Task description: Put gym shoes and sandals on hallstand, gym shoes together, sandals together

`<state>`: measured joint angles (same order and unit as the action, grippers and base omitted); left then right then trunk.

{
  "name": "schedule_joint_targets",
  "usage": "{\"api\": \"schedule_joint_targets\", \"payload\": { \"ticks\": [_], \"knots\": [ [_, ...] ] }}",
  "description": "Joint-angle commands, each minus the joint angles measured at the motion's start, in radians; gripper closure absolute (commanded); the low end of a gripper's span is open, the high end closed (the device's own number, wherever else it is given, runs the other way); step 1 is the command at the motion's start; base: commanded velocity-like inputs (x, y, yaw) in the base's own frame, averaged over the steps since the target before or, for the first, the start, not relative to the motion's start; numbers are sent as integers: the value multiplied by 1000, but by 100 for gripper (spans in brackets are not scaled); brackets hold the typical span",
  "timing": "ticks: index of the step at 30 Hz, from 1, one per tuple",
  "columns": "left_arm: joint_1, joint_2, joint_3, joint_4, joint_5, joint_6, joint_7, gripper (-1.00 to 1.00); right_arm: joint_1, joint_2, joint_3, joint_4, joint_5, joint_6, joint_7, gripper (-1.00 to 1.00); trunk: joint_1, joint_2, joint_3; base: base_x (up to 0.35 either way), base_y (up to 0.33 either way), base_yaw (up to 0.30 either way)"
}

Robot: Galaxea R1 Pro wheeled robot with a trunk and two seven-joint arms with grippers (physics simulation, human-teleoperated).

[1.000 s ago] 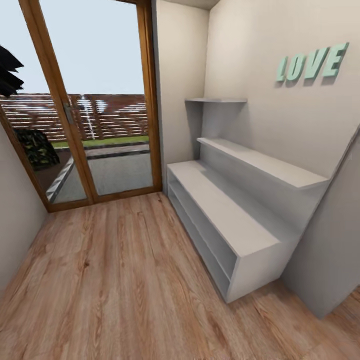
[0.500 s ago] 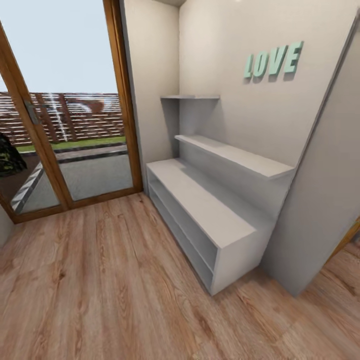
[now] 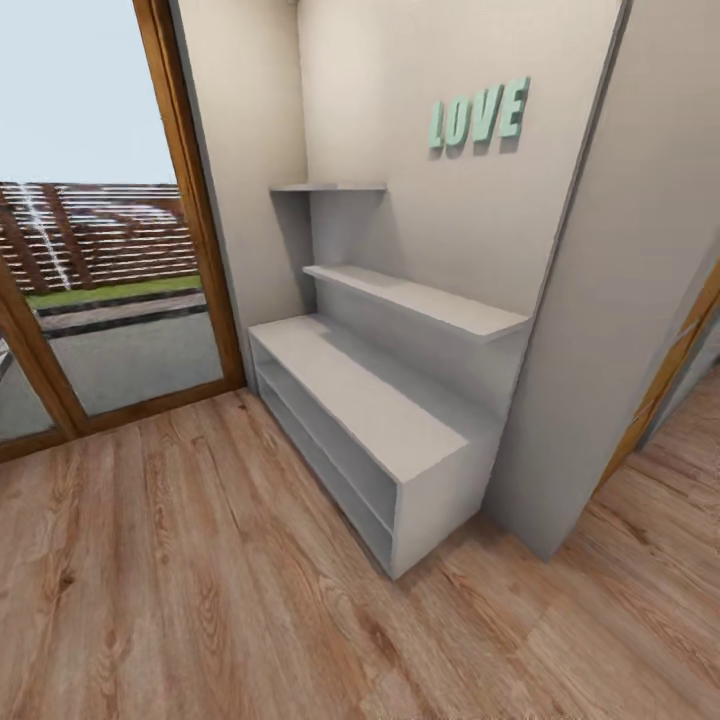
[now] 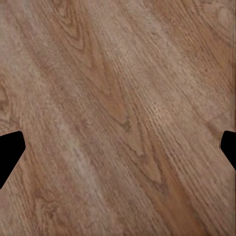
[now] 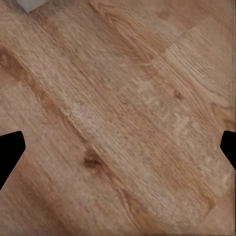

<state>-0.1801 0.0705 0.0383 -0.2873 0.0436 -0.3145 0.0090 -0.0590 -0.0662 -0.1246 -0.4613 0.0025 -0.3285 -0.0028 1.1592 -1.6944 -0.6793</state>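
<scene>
The hallstand (image 3: 370,400) is a pale grey unit against the wall in the head view, with a low bench top, open shelf levels beneath and two upper shelves; nothing lies on it. Light wood-grain corridor floor (image 3: 200,580) spreads in front of it. The gym shoes and sandals are out of view. My left gripper (image 4: 118,147) hangs open over bare planks, its black fingertips (image 4: 10,152) far apart with nothing between them. Wide apart too are the dark fingers (image 5: 10,152) of my right gripper (image 5: 118,147), open above the floor.
A wood-framed glass door (image 3: 190,220) stands left of the hallstand, with a fence outside. Green LOVE letters (image 3: 478,113) hang on the wall. A grey wall panel (image 3: 610,330) juts out right of the rack, and a doorway frame (image 3: 670,370) opens beyond it.
The whole head view has swung to the right: the hallstand and door slid leftward in the picture, and the doorway at the right has come into sight.
</scene>
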Motion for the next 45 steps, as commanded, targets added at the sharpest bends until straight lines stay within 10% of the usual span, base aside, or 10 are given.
{"api": "schedule_joint_targets", "payload": {
  "ticks": [1,23,35,45],
  "knots": [
    [0,0,0,0,5,-3,0,-100,-1,0,-1,1,0,-3,0,-100,4,-8,-4,0,0,-278],
    [-12,5,0,-3,4,13,1,-100,-3,-2,-4,-21,-4,-2,0,-100,88,-162,-73,0,0,-278],
    [-165,-7,-8,-9,-4,110,-3,-100,-16,-16,-6,-217,-6,3,4,-100,134,-246,-111,0,0,-287],
    [-186,0,-15,-6,-6,149,-6,-100,-19,-45,-7,-181,-4,3,2,-100,173,-316,-144,0,0,-289]
  ]
}}
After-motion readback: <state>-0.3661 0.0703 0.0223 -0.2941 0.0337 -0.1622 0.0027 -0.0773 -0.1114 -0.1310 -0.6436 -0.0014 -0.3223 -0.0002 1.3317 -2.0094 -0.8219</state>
